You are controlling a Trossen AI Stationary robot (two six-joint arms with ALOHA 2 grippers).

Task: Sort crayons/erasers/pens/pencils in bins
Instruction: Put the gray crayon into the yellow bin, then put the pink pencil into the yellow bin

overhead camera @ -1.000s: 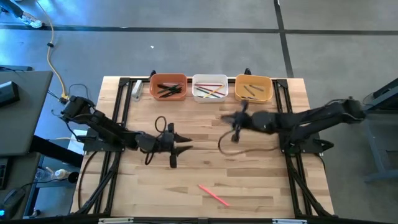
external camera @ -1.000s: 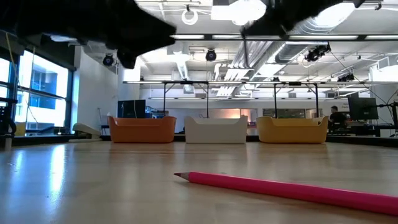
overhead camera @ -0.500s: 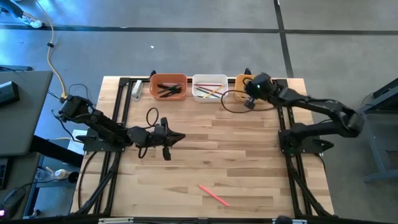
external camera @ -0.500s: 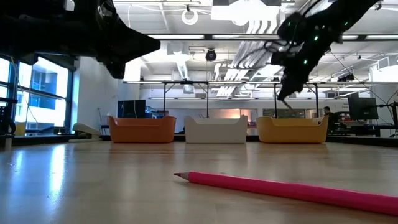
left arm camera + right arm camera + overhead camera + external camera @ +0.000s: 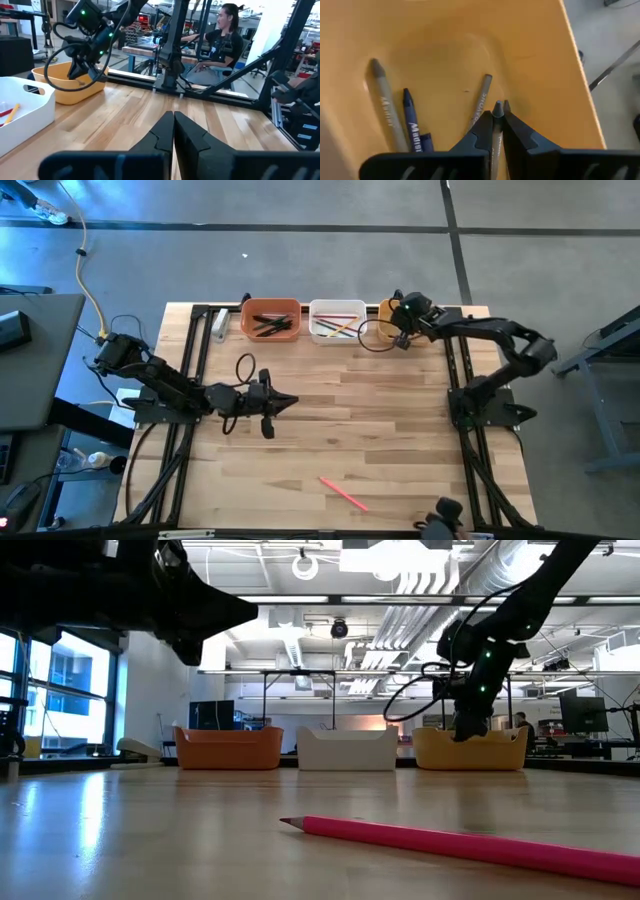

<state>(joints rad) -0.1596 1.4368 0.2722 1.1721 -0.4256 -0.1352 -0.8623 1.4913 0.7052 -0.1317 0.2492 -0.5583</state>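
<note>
Grey crayon [image 5: 492,131] is pinched between the closed fingers of the right hand [image 5: 498,107], which reaches down into the yellow-orange bin [image 5: 388,311] at the far right of the row; whether its tip touches the bin floor cannot be told. On that bin's floor lie at least four more crayons: another grey one [image 5: 479,106] just beside the fingertips, two blue ones [image 5: 413,121], and a third grey one [image 5: 384,104] beside the blue. In the low view this hand [image 5: 469,724] dips behind the bin's front wall [image 5: 470,751].

White bin [image 5: 336,321] stands in the middle of the row, holding several thin sticks in red, green and yellow. Left of it, the terracotta-orange bin [image 5: 270,319] holds dark sticks. All three bins sit side by side along the far edge of the wooden counter [image 5: 400,440].

Well apart from the bins, a pink pencil [image 5: 344,493] lies alone on the near part of the counter, slanted; in the low view it [image 5: 460,844] lies close to the camera, point to the left.

Over the counter's left-middle hangs the left hand [image 5: 287,401], fingers pressed together with nothing between them, as its wrist view [image 5: 173,120] shows.

Beyond the counter, a person in a dark shirt [image 5: 224,40] sits at a workbench.
</note>
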